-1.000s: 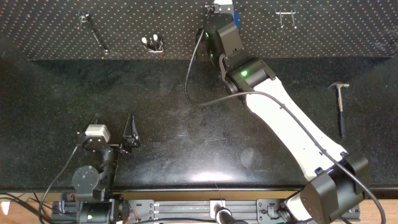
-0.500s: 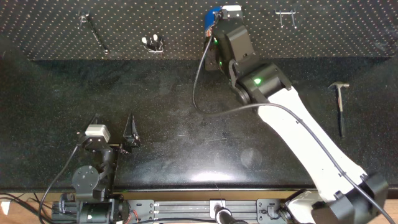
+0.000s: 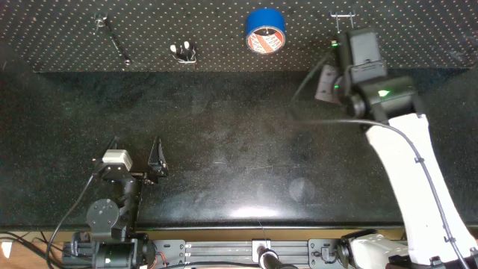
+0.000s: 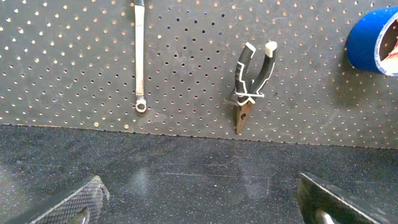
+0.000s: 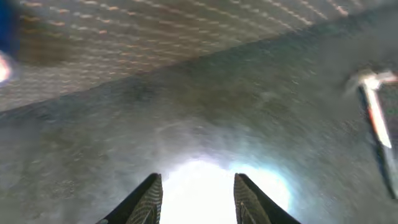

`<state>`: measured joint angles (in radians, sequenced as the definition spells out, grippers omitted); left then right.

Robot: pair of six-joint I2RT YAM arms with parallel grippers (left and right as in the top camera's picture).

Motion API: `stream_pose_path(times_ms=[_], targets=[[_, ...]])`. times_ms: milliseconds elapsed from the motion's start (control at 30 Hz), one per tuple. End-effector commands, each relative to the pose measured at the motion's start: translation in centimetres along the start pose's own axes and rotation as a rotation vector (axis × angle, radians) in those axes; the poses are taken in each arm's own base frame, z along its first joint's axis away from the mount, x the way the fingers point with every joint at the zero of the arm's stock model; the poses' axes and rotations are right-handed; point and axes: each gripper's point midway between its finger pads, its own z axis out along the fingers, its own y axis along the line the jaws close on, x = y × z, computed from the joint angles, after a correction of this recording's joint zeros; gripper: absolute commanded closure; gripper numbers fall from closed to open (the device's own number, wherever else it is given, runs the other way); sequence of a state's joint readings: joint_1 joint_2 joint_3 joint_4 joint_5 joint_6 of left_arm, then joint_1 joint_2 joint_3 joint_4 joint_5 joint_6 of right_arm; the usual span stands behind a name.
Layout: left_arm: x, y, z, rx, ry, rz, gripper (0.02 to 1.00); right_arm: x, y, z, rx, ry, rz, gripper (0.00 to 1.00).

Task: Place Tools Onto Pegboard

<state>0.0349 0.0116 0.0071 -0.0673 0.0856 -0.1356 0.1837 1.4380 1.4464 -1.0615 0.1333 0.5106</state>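
3 tools hang on the perforated pegboard [image 3: 209, 22] - a slim metal wrench [image 4: 139, 56] hanging straight down, a pair of pliers [image 4: 249, 84] with black and cream handles spread upward and the nose pointing down, and a round blue roll of tape [image 3: 265, 31] with a hollow core. Farther right on the board sits a bare wire hook [image 3: 343, 21]. A hammer [image 5: 373, 109] with a metal head and a thin handle lies flat on the dark, scuffed worktop [image 3: 224, 134], its head toward the pegboard.

The right hand [image 5: 198, 199] is released - its 2 ribbed fingers stand parted with nothing between them, above the worktop in front of the pegboard's lower edge. The left hand [image 4: 202, 208] is spread wide and empty, low over the worktop near its own base, its weave-textured fingers facing the wrench and pliers.
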Motion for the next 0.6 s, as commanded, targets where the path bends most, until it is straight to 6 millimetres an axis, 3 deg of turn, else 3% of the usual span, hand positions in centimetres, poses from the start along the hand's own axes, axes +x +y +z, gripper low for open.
stream_pose_path(times_ms=[33,67,167,300,400,600], targets=[[0.0,0.4,0.0,-0.019,-0.001,-0.003,0.020,0.0,-6.3,-0.4,0.108,0.043,0.040,0.601],[0.0,0.4,0.0,-0.018,-0.001,-0.003,0.023,-0.1,-8.0,-0.1,0.135,0.060,0.033,0.601],[0.0,0.4,0.0,-0.018,-0.001,-0.003,0.023,-0.1,-9.9,0.9,0.093,0.107,-0.081,0.599],[0.0,0.4,0.0,-0.018,-0.001,-0.003,0.023,2.8,-12.4,2.3,-0.088,0.268,-0.245,0.601],[0.0,0.4,0.0,-0.018,-0.001,-0.003,0.023,4.3,-14.4,2.7,-0.086,0.351,-0.220,0.599],[0.0,0.4,0.0,-0.018,-0.001,-0.003,0.023,5.3,-17.8,4.5,-0.075,0.422,-0.128,0.601]])
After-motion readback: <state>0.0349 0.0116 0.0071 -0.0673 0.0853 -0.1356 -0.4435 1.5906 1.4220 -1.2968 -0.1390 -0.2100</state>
